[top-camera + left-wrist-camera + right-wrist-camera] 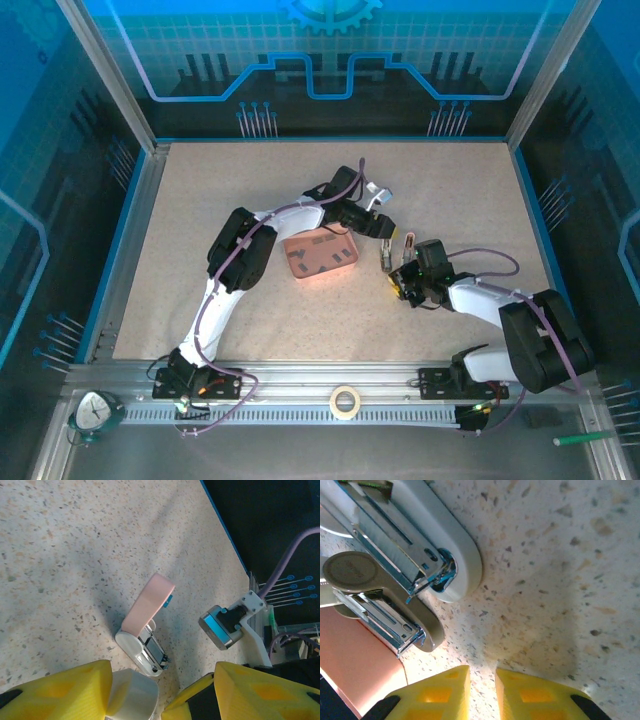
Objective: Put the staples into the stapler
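Stapler (144, 642) open at frame centre, staples (322, 265) seemingly not loaded; right gripper (482, 672) clenched empty, left gripper (162, 680) grasp unclear.

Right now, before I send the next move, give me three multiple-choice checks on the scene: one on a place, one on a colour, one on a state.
1. Where do the staples lie?
A. in the salmon-pink tray
B. on the bare table by the back wall
C. already inside the stapler

2. What colour is the lid of the mini stapler?
A. black
B. pink
C. green

3. How does that lid stand?
A. shut flat
B. taken off, lying beside
C. swung up, magazine bared

Key: 1 A, dark strips show inside the tray from above; 2 B, the left wrist view shows it pink; 3 C, it slants up from the white base with the metal channel exposed.
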### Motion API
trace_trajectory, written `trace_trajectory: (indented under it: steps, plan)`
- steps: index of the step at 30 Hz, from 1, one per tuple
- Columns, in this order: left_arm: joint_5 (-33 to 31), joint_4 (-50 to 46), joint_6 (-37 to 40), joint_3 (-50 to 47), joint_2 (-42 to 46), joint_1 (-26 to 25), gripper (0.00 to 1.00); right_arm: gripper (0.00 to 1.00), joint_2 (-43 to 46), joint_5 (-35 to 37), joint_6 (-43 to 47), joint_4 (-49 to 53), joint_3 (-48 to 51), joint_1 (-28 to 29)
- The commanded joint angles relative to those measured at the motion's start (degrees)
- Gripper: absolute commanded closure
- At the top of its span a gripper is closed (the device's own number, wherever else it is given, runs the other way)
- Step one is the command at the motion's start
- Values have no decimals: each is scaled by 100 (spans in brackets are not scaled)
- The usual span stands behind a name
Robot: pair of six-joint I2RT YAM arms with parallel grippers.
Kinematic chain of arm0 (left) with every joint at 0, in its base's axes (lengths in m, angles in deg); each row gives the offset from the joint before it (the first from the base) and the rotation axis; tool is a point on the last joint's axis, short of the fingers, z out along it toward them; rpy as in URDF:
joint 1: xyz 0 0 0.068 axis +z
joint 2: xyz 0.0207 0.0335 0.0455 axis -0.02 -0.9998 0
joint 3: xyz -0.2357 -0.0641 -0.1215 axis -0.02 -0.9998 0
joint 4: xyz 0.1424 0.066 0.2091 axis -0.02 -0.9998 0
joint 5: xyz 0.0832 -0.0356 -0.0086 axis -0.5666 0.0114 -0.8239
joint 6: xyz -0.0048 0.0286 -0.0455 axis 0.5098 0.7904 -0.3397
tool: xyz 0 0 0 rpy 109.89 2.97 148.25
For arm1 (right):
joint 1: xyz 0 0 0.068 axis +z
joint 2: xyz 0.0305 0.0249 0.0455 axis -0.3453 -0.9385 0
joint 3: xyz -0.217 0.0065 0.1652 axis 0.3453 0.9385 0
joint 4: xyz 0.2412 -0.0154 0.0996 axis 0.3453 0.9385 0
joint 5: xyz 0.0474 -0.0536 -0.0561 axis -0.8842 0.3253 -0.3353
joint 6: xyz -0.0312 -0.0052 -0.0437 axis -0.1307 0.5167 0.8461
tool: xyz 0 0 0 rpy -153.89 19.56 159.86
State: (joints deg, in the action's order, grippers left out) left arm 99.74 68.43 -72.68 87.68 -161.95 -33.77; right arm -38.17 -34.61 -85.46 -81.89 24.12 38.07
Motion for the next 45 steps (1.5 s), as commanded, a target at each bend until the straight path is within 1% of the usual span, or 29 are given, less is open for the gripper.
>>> trace_trajectory:
  steps: [1,13,18,20,25,28,32,37,45]
  plan:
    - [394,96,122,-137,155,-115,43,78,-264,553,190,-721,-153,-152]
    - [485,-228,406,-399,297,-151,43,78,3,561,365,-392,-198,-169]
    - [420,-330,483,-414,390,-155,42,77,473,627,444,131,-225,-164]
    - [301,-374,457,-368,456,-153,42,76,745,657,476,404,-238,-167]
    - [-88,-556,399,-140,704,-72,38,73,1427,708,796,1448,-567,-176]
    - [-264,-562,203,-66,864,27,37,71,1590,694,986,1845,-820,-202]
    - [-484,-559,79,-137,1125,161,36,69,1374,429,1191,1887,-1099,-260]
    - [-727,-645,62,-404,1503,406,35,69,753,159,1338,1766,-1416,-259]
    - [-903,-531,0,-947,1934,795,35,69,165,-78,1300,1318,-1421,-282]
